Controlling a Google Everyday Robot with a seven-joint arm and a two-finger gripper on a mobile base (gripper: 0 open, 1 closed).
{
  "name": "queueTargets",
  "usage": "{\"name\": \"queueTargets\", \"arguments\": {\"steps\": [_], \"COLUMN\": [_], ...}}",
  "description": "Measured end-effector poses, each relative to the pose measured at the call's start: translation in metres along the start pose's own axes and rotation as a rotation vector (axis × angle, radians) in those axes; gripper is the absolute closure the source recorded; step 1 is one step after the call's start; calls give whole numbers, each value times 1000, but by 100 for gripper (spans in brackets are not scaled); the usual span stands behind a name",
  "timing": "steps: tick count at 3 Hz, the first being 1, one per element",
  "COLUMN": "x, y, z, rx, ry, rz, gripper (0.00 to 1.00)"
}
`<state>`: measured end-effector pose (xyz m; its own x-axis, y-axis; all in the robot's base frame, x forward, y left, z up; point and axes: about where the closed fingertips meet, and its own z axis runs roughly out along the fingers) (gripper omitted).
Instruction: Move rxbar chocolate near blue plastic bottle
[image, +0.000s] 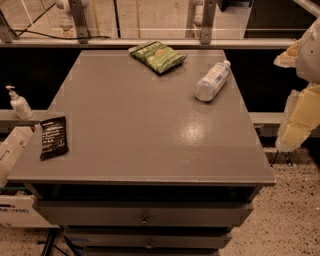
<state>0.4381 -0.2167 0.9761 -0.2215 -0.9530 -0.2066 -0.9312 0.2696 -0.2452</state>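
Observation:
The rxbar chocolate (53, 137) is a small flat black wrapper with white print, lying at the table's left front edge. The blue plastic bottle (212, 80) is clear and pale bluish with a white cap. It lies on its side at the table's back right, cap pointing away. My gripper (299, 117), pale yellow, hangs at the right edge of the view, beyond the table's right side and off its top. It is far from the bar and holds nothing that I can see.
A green snack bag (157, 56) lies at the back centre of the grey table (145, 130). A small white pump bottle (19, 103) stands on a ledge to the left. Drawers sit below the tabletop; a rail runs behind.

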Motion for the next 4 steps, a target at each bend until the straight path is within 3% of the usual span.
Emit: {"name": "queueTargets", "arguments": {"steps": [1, 2, 4], "x": [0, -13, -94], "y": [0, 8, 37], "z": [0, 17, 71], "rx": [0, -24, -119], "ry": [0, -62, -299], "rz": [0, 48, 155], "gripper": [0, 0, 0]}}
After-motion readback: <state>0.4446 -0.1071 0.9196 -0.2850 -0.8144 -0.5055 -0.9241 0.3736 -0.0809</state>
